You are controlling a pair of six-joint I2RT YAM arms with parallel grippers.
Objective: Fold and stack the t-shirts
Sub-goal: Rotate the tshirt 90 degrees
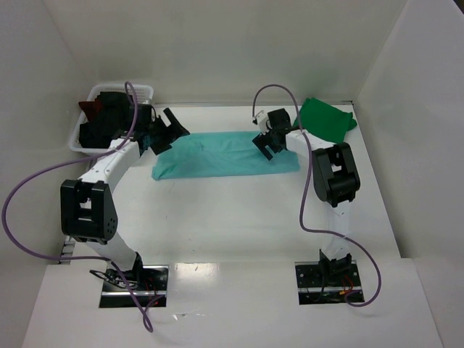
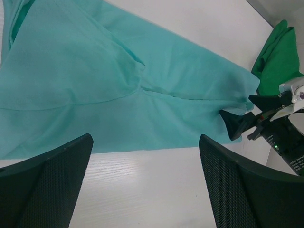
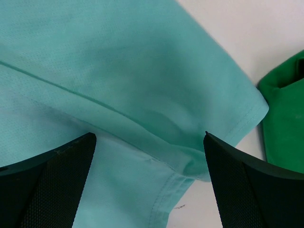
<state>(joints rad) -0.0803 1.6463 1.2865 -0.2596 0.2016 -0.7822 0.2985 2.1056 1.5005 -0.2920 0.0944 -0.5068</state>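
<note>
A light teal t-shirt [image 1: 225, 154] lies folded into a long band across the middle of the table [image 1: 239, 217]. My left gripper [image 1: 168, 132] hovers open over its left end. In the left wrist view the jaws [image 2: 145, 142] stand wide over bare table just off the teal cloth [image 2: 118, 85]. My right gripper [image 1: 267, 141] is open above the shirt's right end, and its wrist view [image 3: 149, 137] shows the hem and a seam of the teal shirt [image 3: 118, 71] between the fingers. A darker green t-shirt [image 1: 328, 119] lies folded at the back right.
A white lattice basket [image 1: 81, 141] stands at the back left, holding black cloth [image 1: 109, 119] and dark red cloth [image 1: 88, 109]. White walls close in the table on three sides. The green shirt [image 3: 285, 123] sits just right of the teal hem. Purple cables loop from both arms.
</note>
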